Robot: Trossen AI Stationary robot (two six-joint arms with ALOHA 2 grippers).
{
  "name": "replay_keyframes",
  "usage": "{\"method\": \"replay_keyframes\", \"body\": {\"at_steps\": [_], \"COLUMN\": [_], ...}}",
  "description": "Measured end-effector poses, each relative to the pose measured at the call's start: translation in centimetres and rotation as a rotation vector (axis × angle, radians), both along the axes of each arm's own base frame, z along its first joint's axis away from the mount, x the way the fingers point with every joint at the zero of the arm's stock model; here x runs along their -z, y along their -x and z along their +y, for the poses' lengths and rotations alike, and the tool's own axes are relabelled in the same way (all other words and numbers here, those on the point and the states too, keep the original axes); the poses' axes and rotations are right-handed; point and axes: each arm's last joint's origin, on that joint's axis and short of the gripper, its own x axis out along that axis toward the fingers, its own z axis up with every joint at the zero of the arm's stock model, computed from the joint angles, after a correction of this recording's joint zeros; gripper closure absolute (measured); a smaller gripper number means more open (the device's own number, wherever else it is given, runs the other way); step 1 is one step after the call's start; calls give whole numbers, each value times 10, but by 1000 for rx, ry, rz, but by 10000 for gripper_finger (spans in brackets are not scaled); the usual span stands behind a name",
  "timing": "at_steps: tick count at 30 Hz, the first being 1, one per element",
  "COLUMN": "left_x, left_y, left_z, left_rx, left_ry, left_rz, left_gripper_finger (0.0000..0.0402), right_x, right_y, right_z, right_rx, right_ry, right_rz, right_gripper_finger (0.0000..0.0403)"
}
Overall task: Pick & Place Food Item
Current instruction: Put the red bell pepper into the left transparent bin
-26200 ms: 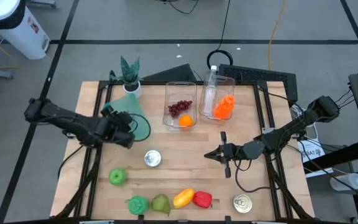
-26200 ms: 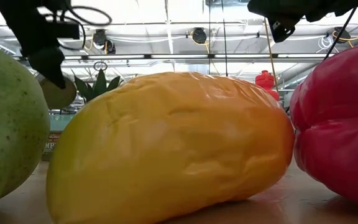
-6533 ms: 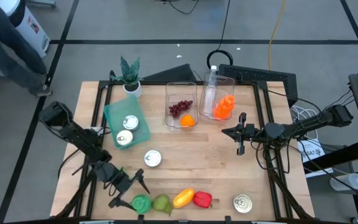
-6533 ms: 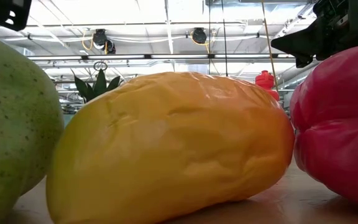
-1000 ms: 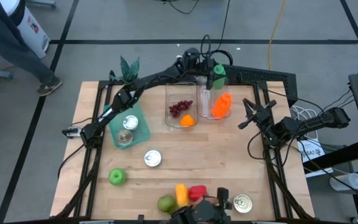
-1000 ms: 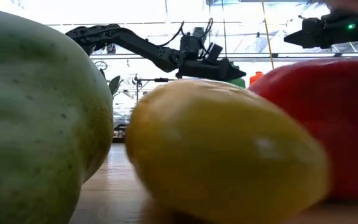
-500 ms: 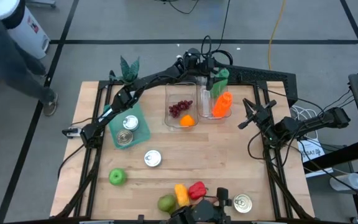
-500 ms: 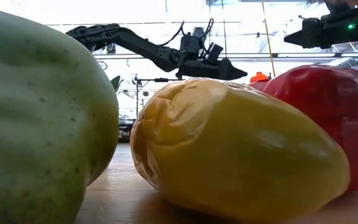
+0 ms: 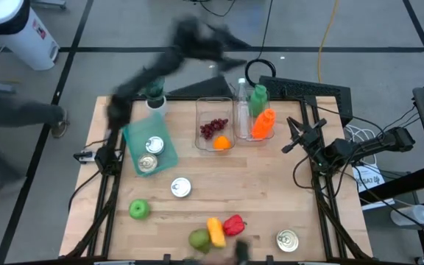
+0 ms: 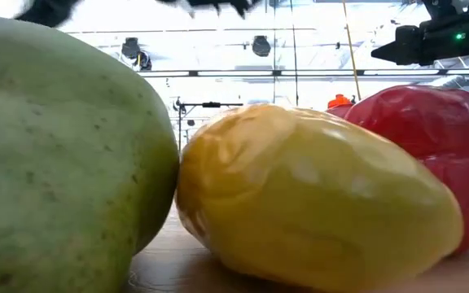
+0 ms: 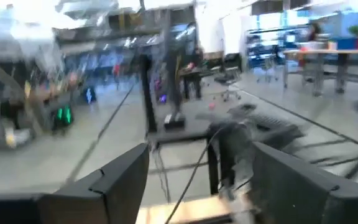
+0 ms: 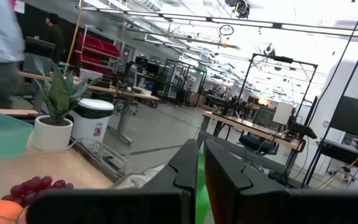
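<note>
Green toy (image 9: 258,97) stands in our container (image 9: 262,118) by the table's far edge. Our left gripper (image 11: 197,180) hangs above, fingers apart. Right gripper (image 9: 291,135), fingers together, waits near the right edge.

This is a robotics lab in a big open industrial hall. A wooden table (image 9: 256,191) stands on a grey concrete floor (image 9: 359,37) marked with dark lines, cables (image 9: 328,29) trailing over it. Beyond are more metal-framed workbenches (image 12: 241,127), dark monitors (image 12: 356,118), red storage bins (image 12: 95,50) and ceiling pipes (image 10: 300,73) with bright lights. A person (image 12: 2,50) stands on the left side.
</note>
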Motion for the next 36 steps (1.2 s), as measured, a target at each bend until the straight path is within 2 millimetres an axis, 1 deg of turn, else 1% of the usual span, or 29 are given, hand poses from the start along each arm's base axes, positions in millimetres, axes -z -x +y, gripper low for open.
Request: {"method": "replay_keyframes", "body": {"at_steps": [1, 2, 3, 5, 7, 9, 10, 11, 13, 15, 17, 19, 21, 23, 28, 30, 31, 33, 36], "left_x": [-25, -44, -57, -74, -81, -81, -80, -78, -68, -55, -38, -16, 1, 12, 66, 89, 97, 116, 143], "left_y": [24, 49, 72, 112, 144, 170, 181, 191, 202, 200, 191, 183, 191, 207, 241, 255, 262, 276, 284], "left_z": [-15, -32, -48, -82, -113, -140, -152, -163, -180, -191, -198, -202, -206, -210, -212, -210, -209, -206, -204], "left_rx": [13, 15, 2, -54, -119, -108, -78, -41, 38, 80, 51, -10, -27, -42, -115, -167, -206, -281, -296], "left_ry": [-37, -77, -115, -190, -230, -218, -209, -198, -176, -169, -165, -167, -157, -136, -38, 24, 50, 90, 125], "left_rz": [10, 39, 83, 180, 289, 398, 431, 461, 517, 518, 502, 491, 437, 340, 250, 217, 179, 162, 155], "left_gripper_finger": [129, 143, 161, 210, 269, 326, 336, 338, 338, 342, 349, 350, 350, 350, 350, 350, 350, 350, 350], "right_x": [0, 1, 1, 1, 1, 1, 1, 1, 0, 0, 3, 9, 18, 23, 21, 19, 19, 19, 19], "right_y": [0, 0, 0, 0, 0, -1, -2, -3, -5, -8, -11, -14, -17, -19, -19, -19, -19, -18, -19], "right_z": [0, 0, 0, 0, 0, 1, 1, 2, 5, 9, 13, 16, 19, 21, 21, 20, 20, 20, 20], "right_rx": [-1, -3, -4, -5, -6, -33, -66, -115, -242, -393, -544, -667, -760, -801, -804, -805, -806, -806, -799], "right_ry": [-3, -6, -8, -8, -8, -7, -11, -10, 7, 13, -13, -67, -138, -169, -169, -166, -166, -163, -147], "right_rz": [0, 0, -1, -3, -3, -15, -34, -57, -92, -126, -142, -111, -58, -13, -38, -57, -61, -66, -57], "right_gripper_finger": [385, 385, 385, 385, 385, 385, 385, 385, 385, 385, 385, 385, 385, 385, 385, 385, 385, 385, 385]}}
